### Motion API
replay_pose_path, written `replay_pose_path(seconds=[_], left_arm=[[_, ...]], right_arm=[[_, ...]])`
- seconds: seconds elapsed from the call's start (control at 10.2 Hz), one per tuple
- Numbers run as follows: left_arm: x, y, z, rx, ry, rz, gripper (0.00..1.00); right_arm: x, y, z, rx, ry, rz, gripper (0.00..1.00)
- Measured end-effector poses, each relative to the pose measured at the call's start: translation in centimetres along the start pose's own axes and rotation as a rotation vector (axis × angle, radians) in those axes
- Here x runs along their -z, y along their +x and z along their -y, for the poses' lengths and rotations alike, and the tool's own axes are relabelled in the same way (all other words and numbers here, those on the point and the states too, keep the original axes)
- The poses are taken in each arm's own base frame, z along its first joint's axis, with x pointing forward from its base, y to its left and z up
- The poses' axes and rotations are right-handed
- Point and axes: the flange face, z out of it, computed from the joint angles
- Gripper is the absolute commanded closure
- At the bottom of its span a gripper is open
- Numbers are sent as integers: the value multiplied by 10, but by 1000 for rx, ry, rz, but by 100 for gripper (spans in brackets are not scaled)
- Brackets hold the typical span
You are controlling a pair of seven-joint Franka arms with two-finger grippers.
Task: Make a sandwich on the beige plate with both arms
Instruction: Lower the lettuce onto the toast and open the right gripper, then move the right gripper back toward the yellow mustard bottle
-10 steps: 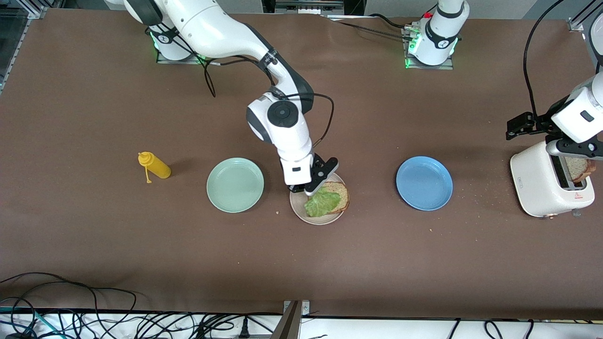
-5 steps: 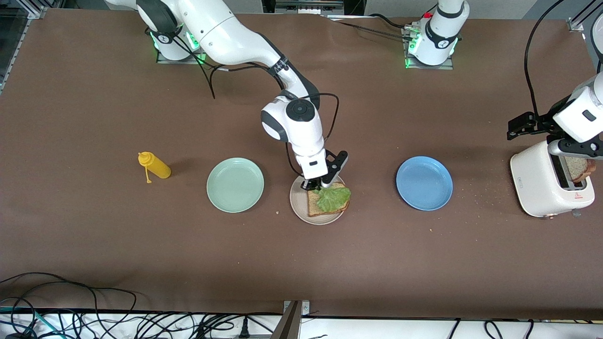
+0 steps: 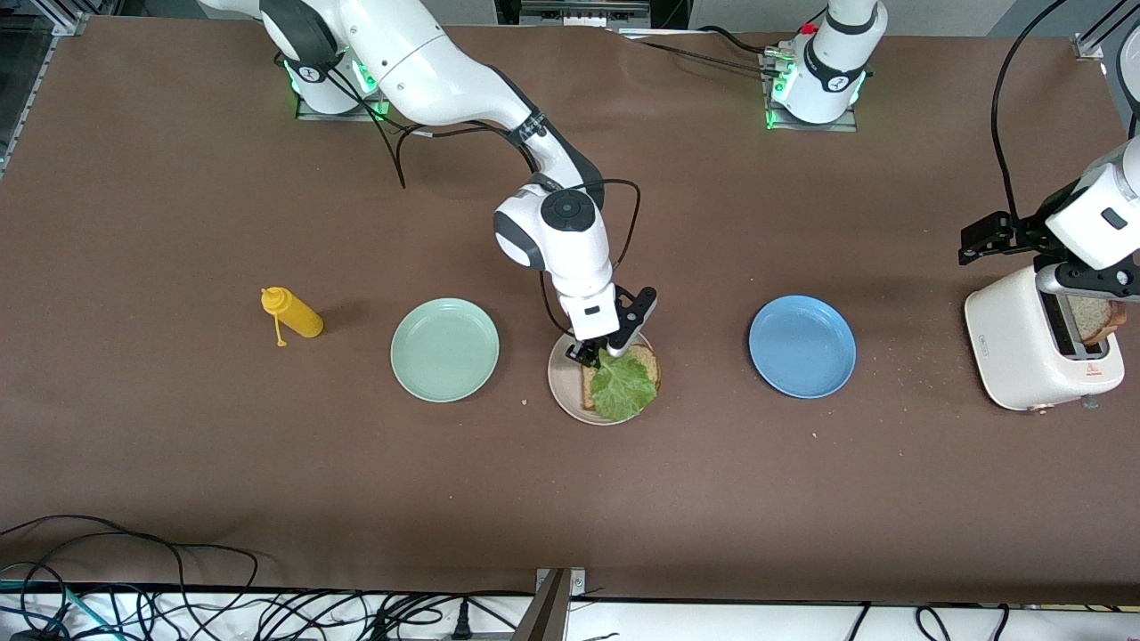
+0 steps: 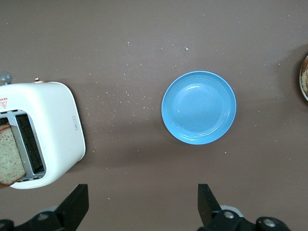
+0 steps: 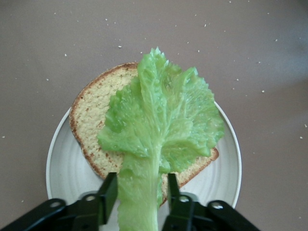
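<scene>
Brown table [image 3: 178, 427]: lettuce leaf [image 5: 161, 127] hides most bread slice [image 5: 91, 120] (crust showing).

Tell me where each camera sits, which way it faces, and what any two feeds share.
Front view: high across the table, facing both arms; right pincer over the beige plate, left arm above the toaster.
Left wrist view: looks down past the open left pincer at the blue plate and toaster.
Right wrist view: looks down past the right pincer at the lettuce leaf on a bread slice.
Shared: all three show the beige plate.
</scene>
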Motion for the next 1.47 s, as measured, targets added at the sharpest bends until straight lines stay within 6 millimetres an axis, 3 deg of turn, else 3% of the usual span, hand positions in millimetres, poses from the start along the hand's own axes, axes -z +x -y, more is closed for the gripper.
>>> replay_pose_path(seconds=[0.2,0.39,0.69,0.88,0.98,1.18,1.47], left_arm=[[0,0,0,0,0,0,0],[0,0,0,0,0,0,0],[0,0,1,2,0,0,0],[0,0,1,2,0,0,0],[0,0,1,1,0,0,0],[0,0,1,2,0,1,0],[0,0,1,2,0,1,0]], right_arm=[[2,0,-6,-5,-7,-1,0],[18,2,-32,-63,-5,10,0],[102,-9,-118,-256,73,103,0],[156,-57,-199,-376,84,257,0],[171,-90,-244,-445,65,320,0],[183,-155,-320,-555,-14,409,0],[193,-248,-395,-618,-22,528,0]])
